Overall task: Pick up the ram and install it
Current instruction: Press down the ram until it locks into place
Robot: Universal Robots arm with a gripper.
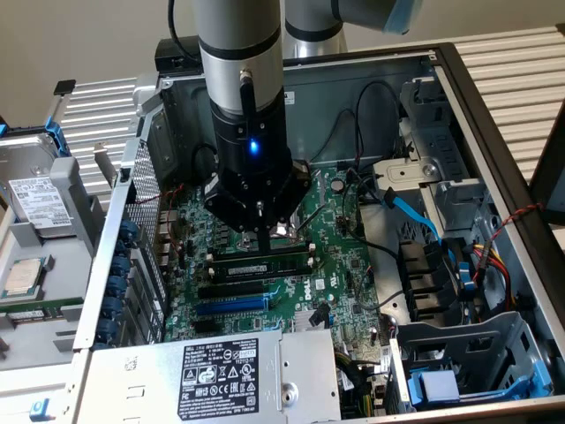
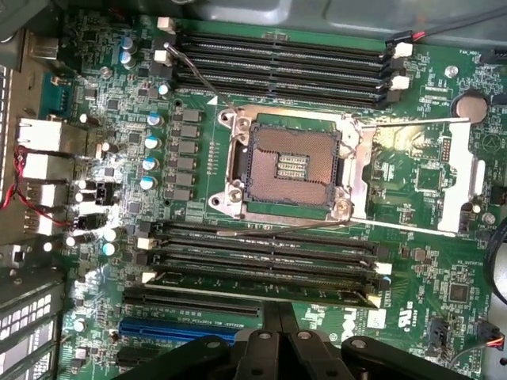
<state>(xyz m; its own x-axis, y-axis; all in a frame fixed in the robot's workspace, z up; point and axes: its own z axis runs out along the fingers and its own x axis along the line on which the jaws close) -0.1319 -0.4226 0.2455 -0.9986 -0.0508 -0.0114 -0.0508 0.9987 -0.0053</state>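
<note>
The ram (image 1: 265,265) is a long green stick with dark chips, lying along one of the black memory slots just below the CPU socket (image 2: 289,166). In the wrist view the ram (image 2: 261,286) sits in the slot of that bank farthest from the socket. My gripper (image 1: 265,246) hangs straight down over the ram's middle with its fingers shut together. The fingertips (image 2: 278,310) are at the ram's upper edge; whether they touch it I cannot tell. Nothing is gripped between the fingers.
The motherboard lies inside an open PC case (image 1: 494,132). Another bank of memory slots (image 2: 277,59) lies beyond the socket. A blue expansion slot (image 1: 231,305) and a power supply (image 1: 212,375) lie nearby. A blue cable (image 1: 415,216) and drive cages sit at the exterior view's right.
</note>
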